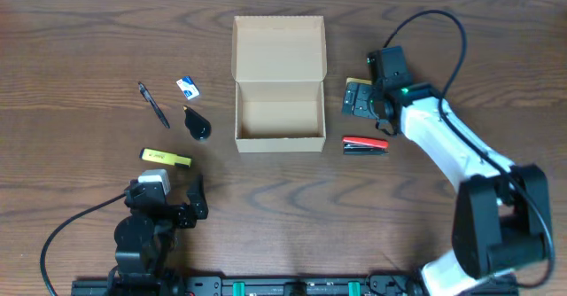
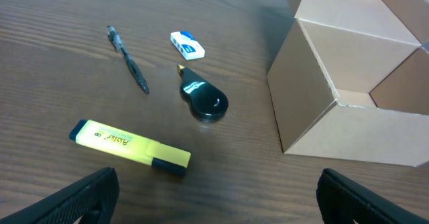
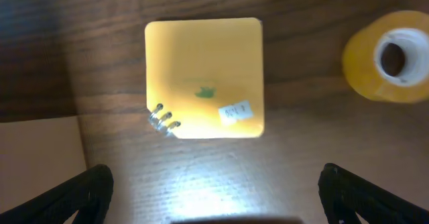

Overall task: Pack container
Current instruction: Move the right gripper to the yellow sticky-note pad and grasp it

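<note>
The container [image 1: 279,141] sits mid-bench [image 1: 89,30], flap open behind it; left of it lie the eraser [image 1: 187,87], pen [image 1: 152,104], a teardrop-shaped item [image 1: 198,125] and, nearer the robot, the highlighter [image 1: 166,158]; right of it lies the sticky-note pad [image 3: 204,70], a tape roll [image 3: 392,56] beside it, the stapler [image 1: 365,145] before it.

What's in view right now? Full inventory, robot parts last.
container: 1, tan cardboard, table centre, lid open
pen: 1, black, left of container
eraser: 1, white and blue, between pen and container
teardrop-shaped item: 1, glossy black, left of container
highlighter: 1, yellow, dark cap, near left gripper
stapler-like tool: 1, red and black, right of container
sticky-note pad: 1, yellow, under right gripper
tape roll: 1, yellowish, beside pad
table: 1, brown wood
left gripper: 1, black, open, empty
right gripper: 1, black, open, empty
</note>
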